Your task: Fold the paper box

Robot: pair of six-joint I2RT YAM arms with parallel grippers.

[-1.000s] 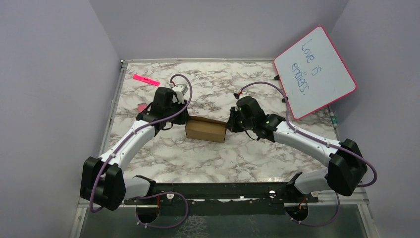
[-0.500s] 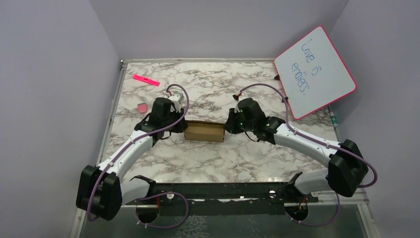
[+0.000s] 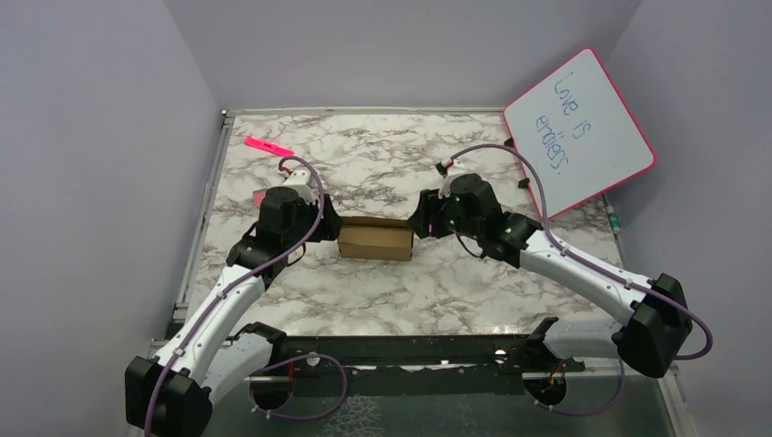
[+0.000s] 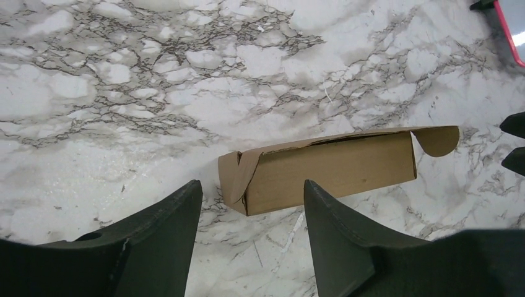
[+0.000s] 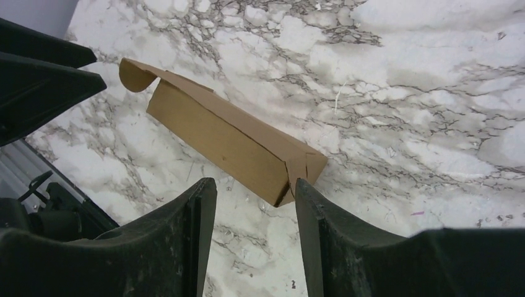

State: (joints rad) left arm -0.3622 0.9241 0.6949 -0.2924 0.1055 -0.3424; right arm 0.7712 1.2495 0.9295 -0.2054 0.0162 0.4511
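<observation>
So the biggest thing here is the marble counter (image 3: 364, 282) that fills the middle of the overhead view, with lavender walls around it. Next down is the pink-framed whiteboard (image 3: 579, 130) with blue handwriting, leaning tilted at the far right corner. The 2 arms reach in from the near edge and angle toward each other, one from each side. Between them the paper box (image 3: 375, 240) lies flat near the middle of the counter: plain brown, folded into a long little rectangle, its length running left to right. Each wrist view shows the near end of the box folded shut with creases, and a rounded tab (image 4: 436, 139) sticking out loose at the end farther from that camera. The left hand (image 4: 251, 192) sits at the box's left end with its jaws wide, the end of the box showing in the gap, and I don't see either finger pressing on it. The right hand (image 5: 254, 184) is the same story at the right end: jaws apart, nothing gripped. Smallest bit is a pink marker (image 3: 269, 147) lying way off at the far left of the counter.
</observation>
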